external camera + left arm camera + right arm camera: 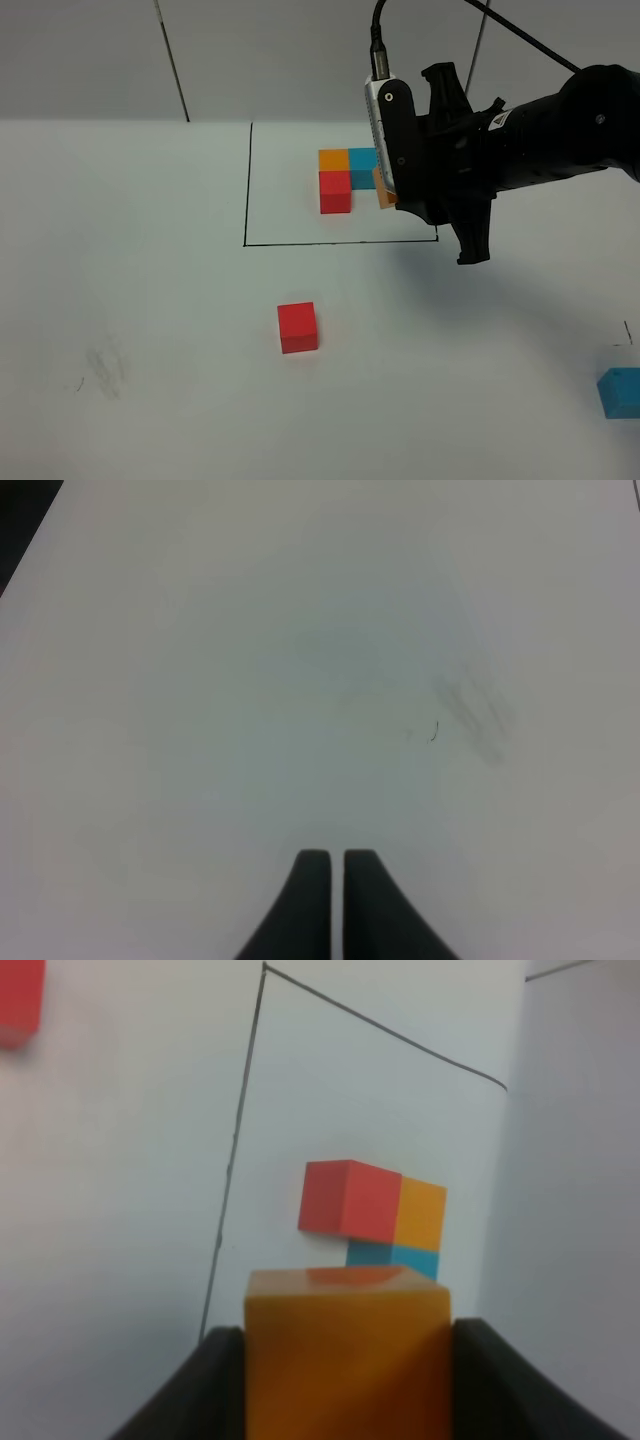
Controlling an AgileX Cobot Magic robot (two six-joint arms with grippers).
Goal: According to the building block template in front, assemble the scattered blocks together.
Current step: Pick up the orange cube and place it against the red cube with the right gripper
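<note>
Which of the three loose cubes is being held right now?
The orange cube, clamped in the right end effector; the loose red cube and blue cube sit on the table.

Three views held: one high, two on the wrists.
From high up we look down across the white table [150,430] at middling range; our left wrist view skims low past the left gripper [337,858] over the scuffed patch [470,710] also seen from above; our right wrist view, tight behind the right gripper [348,1332] and its orange cube [345,1385], faces the building block template [370,1210], likewise shared.
</note>
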